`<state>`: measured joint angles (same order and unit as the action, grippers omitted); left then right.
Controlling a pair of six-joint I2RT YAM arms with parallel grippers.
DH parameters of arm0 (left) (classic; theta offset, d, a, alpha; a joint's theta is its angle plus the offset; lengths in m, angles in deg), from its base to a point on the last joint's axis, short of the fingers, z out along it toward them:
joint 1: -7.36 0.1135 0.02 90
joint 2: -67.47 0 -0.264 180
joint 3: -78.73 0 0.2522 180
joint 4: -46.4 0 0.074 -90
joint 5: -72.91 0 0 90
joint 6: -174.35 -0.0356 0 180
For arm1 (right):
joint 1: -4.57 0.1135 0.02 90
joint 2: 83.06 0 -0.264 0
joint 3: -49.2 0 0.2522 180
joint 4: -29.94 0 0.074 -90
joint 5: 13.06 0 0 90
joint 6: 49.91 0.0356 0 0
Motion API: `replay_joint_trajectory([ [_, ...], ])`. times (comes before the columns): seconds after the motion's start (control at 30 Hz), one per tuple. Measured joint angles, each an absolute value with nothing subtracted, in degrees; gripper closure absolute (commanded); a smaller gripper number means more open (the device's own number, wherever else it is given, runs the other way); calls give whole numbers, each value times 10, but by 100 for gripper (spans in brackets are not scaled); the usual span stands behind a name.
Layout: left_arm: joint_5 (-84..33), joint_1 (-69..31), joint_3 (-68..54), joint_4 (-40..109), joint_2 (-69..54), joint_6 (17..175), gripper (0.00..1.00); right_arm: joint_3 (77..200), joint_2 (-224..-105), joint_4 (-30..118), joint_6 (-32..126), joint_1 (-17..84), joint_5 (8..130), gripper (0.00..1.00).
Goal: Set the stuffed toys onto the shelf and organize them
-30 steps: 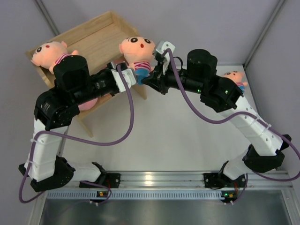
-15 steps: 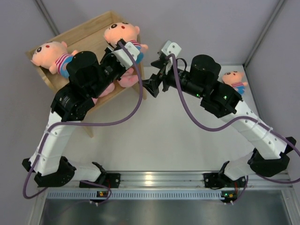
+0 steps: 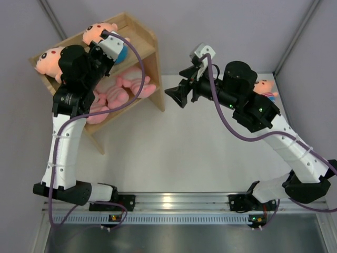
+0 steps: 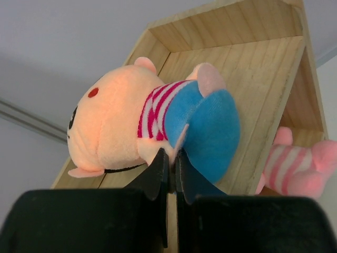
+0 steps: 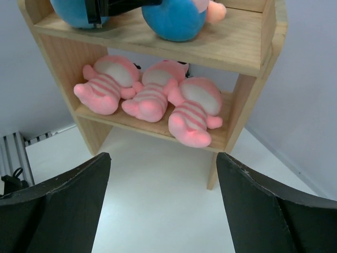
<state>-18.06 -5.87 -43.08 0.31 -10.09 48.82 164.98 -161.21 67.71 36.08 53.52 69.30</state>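
Pinching doll: left hand (right hand splayed)

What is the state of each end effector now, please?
Left end effector: closed, pinching the blue-bottomed doll.
Right end effector: open, holding nothing.

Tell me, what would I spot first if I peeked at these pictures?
Three pink striped animals lie side by side on the lower level of the shelf. On the top level, the left claw pinches a peach-headed doll with blue bottoms. The right claw gapes open in front of the shelf.
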Motion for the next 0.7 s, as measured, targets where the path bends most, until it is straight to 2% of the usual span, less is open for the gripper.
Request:
replay_joint_trajectory([
  [0.27,-310,44,-413,-3,-70,517,100,1614,-1584,672,378,534,685,18],
  [0.57,-359,86,-401,-24,-34,519,99,1593,-1570,671,389,514,687,14],
  [0.67,-362,86,-398,-28,-29,523,69,1585,-1570,673,393,512,686,9],
  [0.7,-362,86,-398,-30,-28,525,56,1582,-1570,673,395,511,685,7],
])
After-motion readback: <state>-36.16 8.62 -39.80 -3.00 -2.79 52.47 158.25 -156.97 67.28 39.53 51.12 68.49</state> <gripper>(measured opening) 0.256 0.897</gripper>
